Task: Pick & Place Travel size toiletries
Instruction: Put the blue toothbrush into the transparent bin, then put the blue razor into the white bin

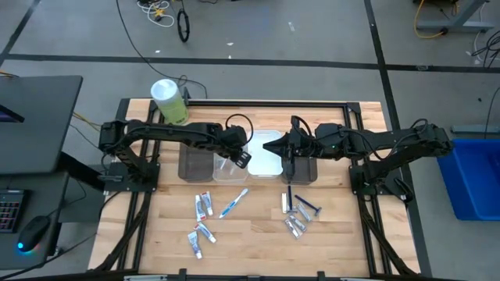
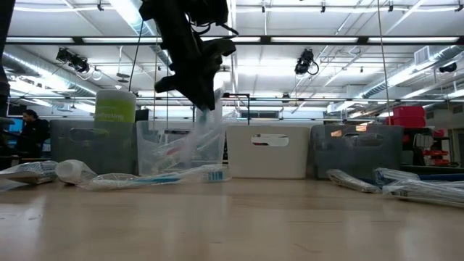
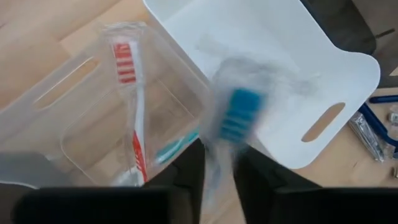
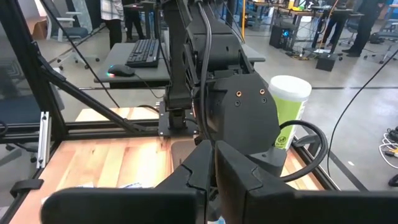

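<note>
A robotics lab or workshop: a wooden table (image 1: 250, 234) on a grey taped floor (image 1: 312, 39), loose cables (image 1: 156, 9), ceiling strip lights (image 2: 290, 40) and ducts, desks with a keyboard (image 4: 144, 52) and mouse (image 4: 121, 71), office chairs behind.

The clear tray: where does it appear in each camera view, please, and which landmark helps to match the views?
High view: the clear tray sits second from the left in the tray row, under the left gripper.
Low view: left of centre, beside the white tray.
Left wrist view: fills the left half, toothbrushes inside.
Right wrist view: not visible.
Shared landmark: the white tray next to it.
</note>
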